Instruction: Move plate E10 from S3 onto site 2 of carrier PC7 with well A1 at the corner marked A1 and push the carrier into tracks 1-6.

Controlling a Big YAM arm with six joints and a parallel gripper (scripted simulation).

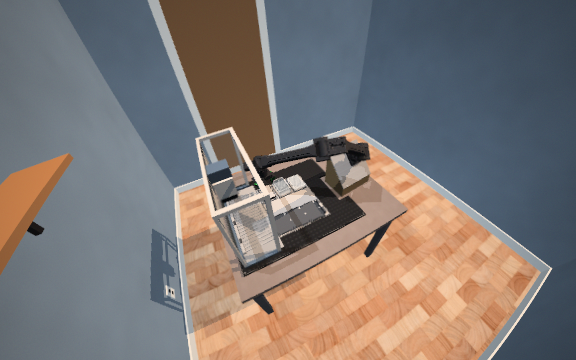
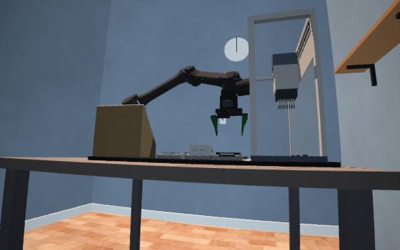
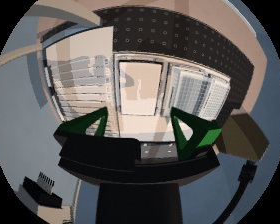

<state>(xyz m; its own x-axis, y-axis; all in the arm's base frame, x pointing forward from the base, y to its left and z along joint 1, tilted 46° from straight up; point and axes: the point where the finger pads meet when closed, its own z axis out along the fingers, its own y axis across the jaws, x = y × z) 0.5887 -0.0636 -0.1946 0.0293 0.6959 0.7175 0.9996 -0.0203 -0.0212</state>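
My gripper [image 2: 228,126] is open and empty, fingers pointing down, high above the deck beside the instrument frame; it also shows in the overhead view [image 1: 259,183]. In the side view a low dark plate [image 2: 228,153] lies on the deck right under it, with the taller pale deep-well block [image 2: 201,149] to its left and a flat plate [image 2: 169,153] further left. In the wrist view the green fingers frame a pale panel [image 3: 140,90], with a finely gridded plate [image 3: 193,92] to the right. The carrier [image 1: 300,210] lies on the apron in front of the rails [image 1: 250,232].
The tall open instrument frame [image 2: 285,87] with its pipetting head [image 2: 285,80] stands close to the right of the gripper. The arm's tan base block [image 2: 121,130] sits at the left. The ribbed rails show at the left of the wrist view [image 3: 74,90].
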